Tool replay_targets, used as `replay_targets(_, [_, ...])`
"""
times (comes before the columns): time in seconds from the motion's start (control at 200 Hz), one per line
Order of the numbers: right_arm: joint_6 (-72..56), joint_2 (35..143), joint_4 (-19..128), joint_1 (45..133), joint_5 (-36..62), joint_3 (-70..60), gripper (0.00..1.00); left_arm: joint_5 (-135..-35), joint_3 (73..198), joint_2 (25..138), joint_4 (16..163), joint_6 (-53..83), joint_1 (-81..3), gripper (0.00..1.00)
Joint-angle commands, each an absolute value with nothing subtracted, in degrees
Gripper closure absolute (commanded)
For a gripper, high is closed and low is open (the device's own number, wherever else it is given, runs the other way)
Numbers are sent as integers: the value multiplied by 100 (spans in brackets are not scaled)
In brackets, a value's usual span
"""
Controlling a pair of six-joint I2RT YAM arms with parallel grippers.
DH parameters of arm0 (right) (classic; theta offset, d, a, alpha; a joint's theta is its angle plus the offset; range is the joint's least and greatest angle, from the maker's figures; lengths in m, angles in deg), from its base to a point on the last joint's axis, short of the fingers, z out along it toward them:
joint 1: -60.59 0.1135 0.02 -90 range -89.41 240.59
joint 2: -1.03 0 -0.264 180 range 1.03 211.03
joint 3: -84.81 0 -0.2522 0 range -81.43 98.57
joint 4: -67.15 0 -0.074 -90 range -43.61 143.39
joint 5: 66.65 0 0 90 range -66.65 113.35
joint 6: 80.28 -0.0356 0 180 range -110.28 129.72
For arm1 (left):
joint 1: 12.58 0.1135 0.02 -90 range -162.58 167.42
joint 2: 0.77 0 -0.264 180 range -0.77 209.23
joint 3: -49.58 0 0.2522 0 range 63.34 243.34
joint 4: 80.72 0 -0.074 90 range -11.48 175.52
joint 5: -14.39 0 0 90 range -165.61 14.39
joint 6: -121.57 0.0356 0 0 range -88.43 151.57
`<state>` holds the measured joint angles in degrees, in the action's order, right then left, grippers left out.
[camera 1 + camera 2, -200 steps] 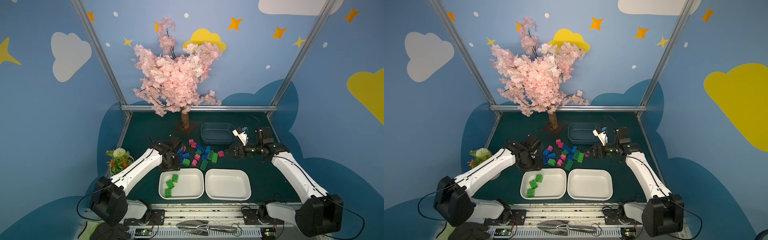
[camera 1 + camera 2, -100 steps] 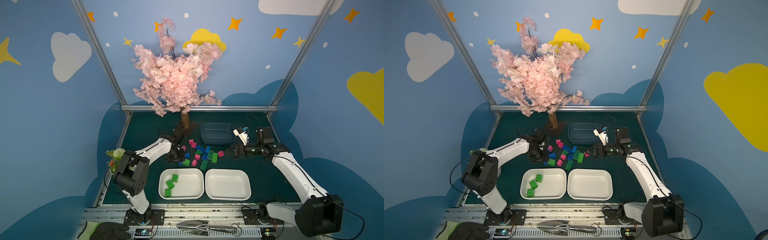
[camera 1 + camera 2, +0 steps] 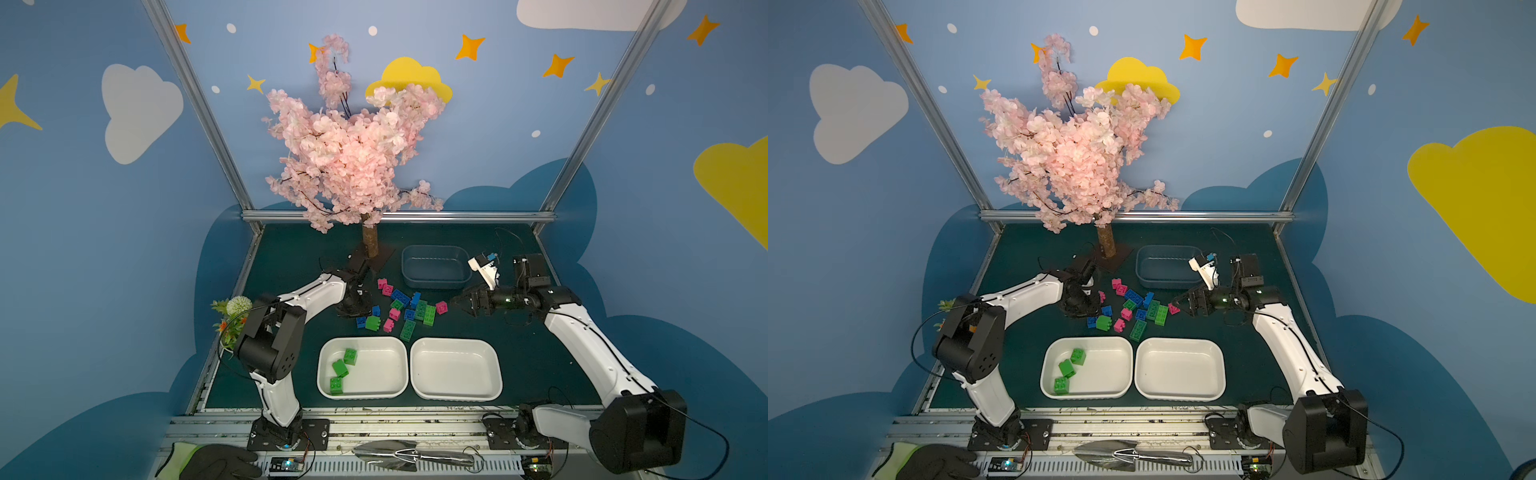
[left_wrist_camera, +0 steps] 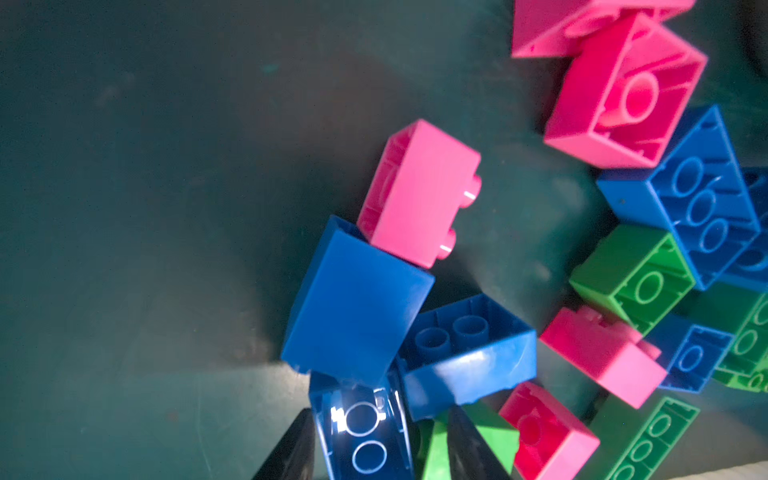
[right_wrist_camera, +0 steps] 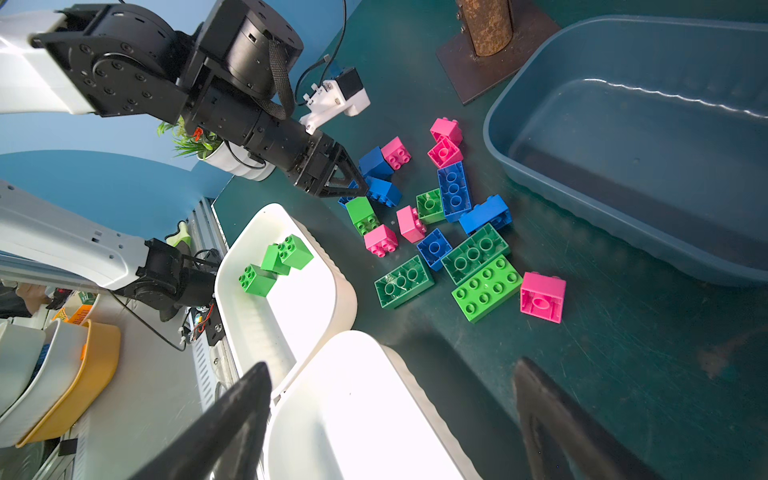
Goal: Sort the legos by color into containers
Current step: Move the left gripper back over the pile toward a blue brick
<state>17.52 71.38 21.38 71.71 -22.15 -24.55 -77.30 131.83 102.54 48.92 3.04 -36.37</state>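
Observation:
Several loose green, blue and pink legos [image 3: 399,309] lie in a heap between the grey-blue tub [image 3: 434,266] and two white trays. The left tray [image 3: 378,370] holds three green bricks [image 3: 343,368]; the right tray [image 3: 455,370] holds none. My left gripper [image 4: 379,411] is down at the heap's left edge, straddling a blue brick [image 4: 365,436]. One finger lies against it and a narrow gap shows at the other, so it is open. My right gripper [image 3: 459,302] hovers right of the heap, open wide with nothing between its fingers, beside a pink brick [image 3: 441,307].
A pink blossom tree [image 3: 353,166] stands on a trunk [image 3: 369,243] at the back, just behind the left arm. A white flower pot [image 3: 232,320] sits at the left edge. In front of the rail lie an empty glove [image 3: 216,461] and a metal trowel [image 3: 399,457].
The left arm has swung its elbow back and reached further into the heap's left edge, its jaws narrowing round the blue brick. The right arm has not moved.

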Motion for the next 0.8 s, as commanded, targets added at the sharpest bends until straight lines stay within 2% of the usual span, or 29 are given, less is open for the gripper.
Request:
replay_targets(0.0, [1824, 7044, 2011, 7140, -2262, -2430, 10, -7546, 13057, 10243, 4518, 344, -3654, 54])
replay_targets(0.225, [1764, 7071, 2101, 7132, -2307, -2470, 10, -7464, 13025, 9927, 4239, 393, -3675, 54])
replay_targets(0.435, [1754, 7088, 2114, 7130, -2343, -2475, 10, -7777, 12932, 10093, 4600, 263, -3697, 53])
replay_targets(0.796, [1712, 6979, 2104, 7119, -2314, -2586, 10, -7684, 13082, 10180, 4577, 151, -3828, 51])
